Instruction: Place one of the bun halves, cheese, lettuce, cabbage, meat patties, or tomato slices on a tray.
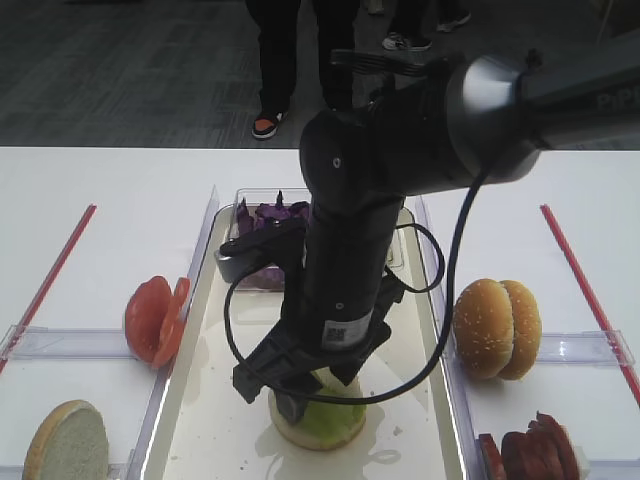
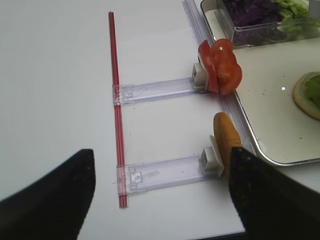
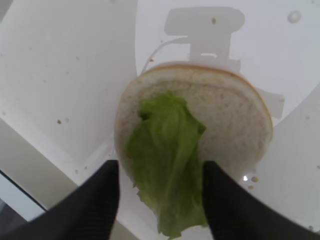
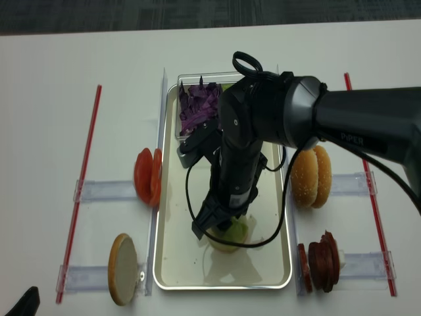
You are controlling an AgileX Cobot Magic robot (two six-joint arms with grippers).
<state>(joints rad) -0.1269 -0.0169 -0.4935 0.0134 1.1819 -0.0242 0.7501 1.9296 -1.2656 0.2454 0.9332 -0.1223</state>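
The right hand (image 3: 160, 200) hangs spread, fingers flanking the lettuce (image 3: 167, 165), whose long axis runs toward the wrist across the bun half (image 3: 235, 120) on the tray (image 1: 420, 440); its near tip is cut off.

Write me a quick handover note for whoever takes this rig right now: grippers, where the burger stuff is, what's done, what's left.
Right gripper: jaws open, straddling the lettuce, which lies on a bun half on the tray.
Left gripper: open, empty, hanging over the table's left side.
Cabbage sits in a clear tub at the tray's far end.
Tomato slices and another bun half stand in holders left of the tray; two bun halves and the meat patties to its right.
Done: bun half and lettuce are on the tray.
Left: lift the right arm clear.
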